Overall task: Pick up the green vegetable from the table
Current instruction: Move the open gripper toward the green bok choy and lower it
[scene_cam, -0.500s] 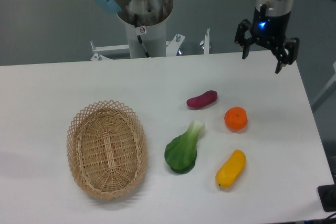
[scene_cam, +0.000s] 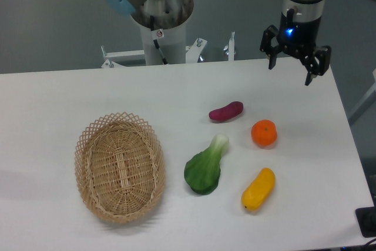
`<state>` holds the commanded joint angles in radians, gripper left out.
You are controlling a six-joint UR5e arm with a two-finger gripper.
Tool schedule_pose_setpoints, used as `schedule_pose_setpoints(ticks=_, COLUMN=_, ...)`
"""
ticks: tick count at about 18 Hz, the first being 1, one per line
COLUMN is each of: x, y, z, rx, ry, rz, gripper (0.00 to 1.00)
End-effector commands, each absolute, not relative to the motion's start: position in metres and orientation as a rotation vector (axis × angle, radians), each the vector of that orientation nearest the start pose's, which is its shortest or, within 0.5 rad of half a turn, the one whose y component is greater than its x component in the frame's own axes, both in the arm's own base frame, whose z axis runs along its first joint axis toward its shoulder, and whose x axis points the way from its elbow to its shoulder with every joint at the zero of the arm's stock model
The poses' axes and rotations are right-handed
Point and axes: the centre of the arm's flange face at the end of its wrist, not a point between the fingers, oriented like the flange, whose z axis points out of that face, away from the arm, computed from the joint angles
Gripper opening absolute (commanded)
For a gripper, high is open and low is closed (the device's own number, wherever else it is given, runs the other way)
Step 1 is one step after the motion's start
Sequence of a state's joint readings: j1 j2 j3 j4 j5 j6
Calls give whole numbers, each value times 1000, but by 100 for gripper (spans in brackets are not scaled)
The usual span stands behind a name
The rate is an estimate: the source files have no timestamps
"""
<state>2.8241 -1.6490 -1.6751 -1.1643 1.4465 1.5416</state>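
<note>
The green vegetable, a toy bok choy with a dark-green leafy end and a pale stem pointing up-right, lies on the white table right of centre. My gripper hangs open and empty above the table's far right edge, well away from the vegetable, up and to its right. Its two dark fingers are spread apart.
A woven wicker basket sits left of the bok choy. A purple-red oblong vegetable, an orange and a yellow oblong fruit lie to its right. The arm's base column stands behind the table.
The gripper has barely moved, staying open. Nothing on the table has moved.
</note>
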Motion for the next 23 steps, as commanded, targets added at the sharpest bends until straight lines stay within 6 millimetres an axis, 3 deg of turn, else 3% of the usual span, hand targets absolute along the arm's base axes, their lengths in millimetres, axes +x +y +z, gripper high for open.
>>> schedule_pose_setpoints(ticks=8, x=-457, y=313, z=428, rx=-2936, ry=461, rz=261, gripper=100)
schedule_pose_setpoints(ticks=13, x=-452, y=315, z=414, rx=-2948, ry=334, rz=251, gripper=100)
schedule_pose_setpoints(ticks=19, x=-430, y=323, z=366, rx=-2957, ry=244, rz=223, gripper=100)
schedule_pose_setpoints(ticks=23, x=-417, y=345, z=332, rx=-2956, ry=286, rz=201, gripper=100)
